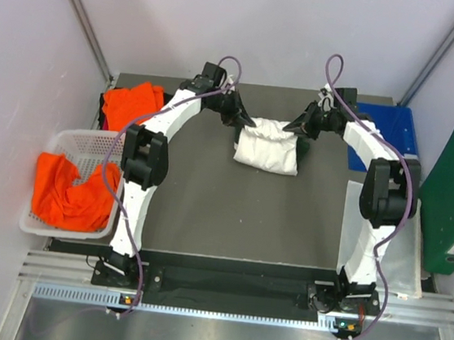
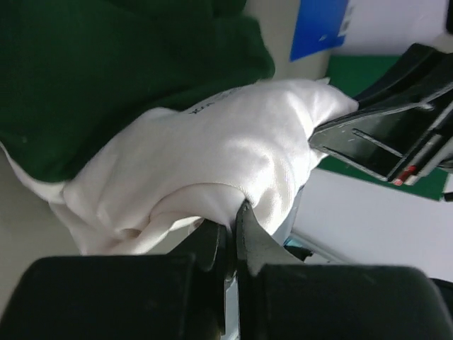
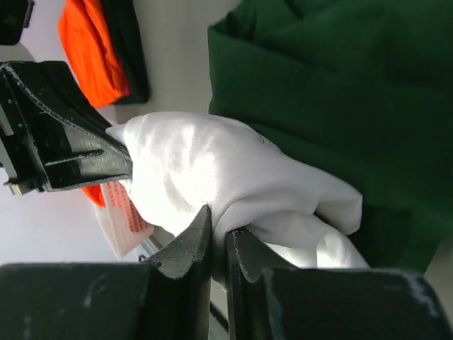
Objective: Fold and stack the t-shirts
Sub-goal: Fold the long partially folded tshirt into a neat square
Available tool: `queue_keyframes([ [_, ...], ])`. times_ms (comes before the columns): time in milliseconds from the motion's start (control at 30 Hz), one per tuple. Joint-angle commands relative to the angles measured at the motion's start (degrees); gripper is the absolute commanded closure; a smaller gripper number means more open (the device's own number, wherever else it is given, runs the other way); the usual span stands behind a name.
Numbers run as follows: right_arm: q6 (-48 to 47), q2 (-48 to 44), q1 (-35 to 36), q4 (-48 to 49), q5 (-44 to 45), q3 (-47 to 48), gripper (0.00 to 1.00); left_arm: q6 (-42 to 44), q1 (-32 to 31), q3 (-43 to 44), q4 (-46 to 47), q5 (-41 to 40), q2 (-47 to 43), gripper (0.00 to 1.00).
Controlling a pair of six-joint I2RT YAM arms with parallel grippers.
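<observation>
I have the table (image 1: 206, 209) in the top view, and the white t-shirt (image 1: 268, 150) lies bunched toward 12 o'clock of its middle, well short of the far edge. Both arms reach forward and bend inward, their wrists apart at either end of the shirt's far side. The left gripper (image 1: 246, 123) sits at the shirt's 10 o'clock corner and the right gripper (image 1: 296, 129) at its 2 o'clock corner.

In each wrist view the jaws are pinched nearly together on a fold of white cloth, and the other claw bites the same bundle just beside it. A dark green t-shirt folded under it spreads out beyond the white bulge.

From the shirt toward 6 o'clock the mat lies bare down to the arm bases. At 9 o'clock, a white basket (image 1: 90, 148) holds orange t-shirts (image 1: 68, 193). An orange heap (image 1: 132, 103) fills the 10 o'clock corner. A blue bin (image 1: 396, 128) stands at 2 o'clock and a green folder (image 1: 453, 200) at 3 o'clock, the folder off the mat.
</observation>
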Motion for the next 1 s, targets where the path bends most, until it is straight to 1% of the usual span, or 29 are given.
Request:
queue_keyframes([
  [0,0.43,7.01,-1.31,5.40,-2.94,9.46,0.91,-8.31,3.08,4.23,14.73,9.18,4.87,0.98],
  [33,0.60,8.25,-1.75,6.71,-2.95,10.53,0.91,-12.15,3.70,4.76,17.54,11.81,7.40,0.90],
  [67,0.78,9.57,-1.84,6.72,-2.60,11.67,0.91,-14.45,3.96,5.02,24.01,13.14,8.73,0.85],
  [100,0.96,12.02,-2.01,6.98,-1.99,13.77,0.90,-16.65,4.14,5.46,27.20,14.28,10.14,0.74],
  [133,0.96,13.00,-2.36,7.07,-1.20,14.66,0.90,-20.59,4.49,6.86,29.67,15.34,12.76,0.60],
  [167,1.04,13.97,-2.54,7.07,0.03,15.45,0.89,-22.11,4.58,7.31,34.74,16.39,13.75,0.02],
  [200,1.22,15.20,-2.80,7.33,1.35,15.98,0.88,-23.60,4.84,7.75,36.80,16.58,14.63,0.01],
  [233,1.57,15.56,-3.15,9.16,4.32,15.81,0.88,-25.79,5.28,7.92,38.56,16.75,15.51,0.01],
  [267,1.75,15.74,-3.24,8.92,6.87,16.07,0.87,-26.42,5.55,7.93,40.49,16.93,15.78,0.01],
  [367,4.11,15.30,-3.60,10.76,14.09,15.20,0.86,-25.56,7.30,7.23,42.18,17.37,15.08,0.01],
  [433,5.17,13.55,-3.51,11.90,18.99,14.24,0.77,-22.23,8.79,5.48,39.39,17.72,13.42,0.01],
  [467,5.78,12.58,-3.33,12.17,21.03,13.71,0.70,-20.73,9.15,4.77,38.32,17.90,12.88,0.01],
  [500,5.88,9.96,-3.33,12.87,22.96,11.79,0.54,-19.06,9.59,4.33,36.66,17.81,12.36,0.01],
  [533,5.97,8.54,-3.16,14.35,26.03,10.73,0.44,-15.30,10.20,3.28,33.77,17.90,11.31,0.01],
  [567,5.97,7.23,-3.07,14.98,27.19,9.76,0.35,-13.27,10.47,3.18,31.48,17.72,10.86,0.01],
  [600,5.97,4.95,-2.98,15.24,28.16,8.53,0.12,-11.42,10.73,3.35,29.11,17.46,10.77,0.01],
  [633,5.79,3.97,-2.98,15.07,28.69,8.17,0.01,-9.22,11.17,3.27,26.04,16.67,10.25,0.01],
  [733,4.12,1.94,-2.54,13.06,27.29,8.17,0.00,-6.40,11.09,2.92,23.29,15.27,9.11,0.01],
  [833,3.07,1.06,-1.93,11.56,23.34,6.94,0.00,-4.47,11.00,3.70,21.88,14.74,8.49,0.01],
  [900,3.07,0.54,-1.75,10.42,19.84,5.28,0.00,-2.88,10.91,4.49,19.16,14.21,8.13,0.01],
  [967,3.76,-0.08,-1.84,10.15,18.33,3.34,0.00,0.54,10.56,4.50,15.75,12.98,7.34,0.01],
])
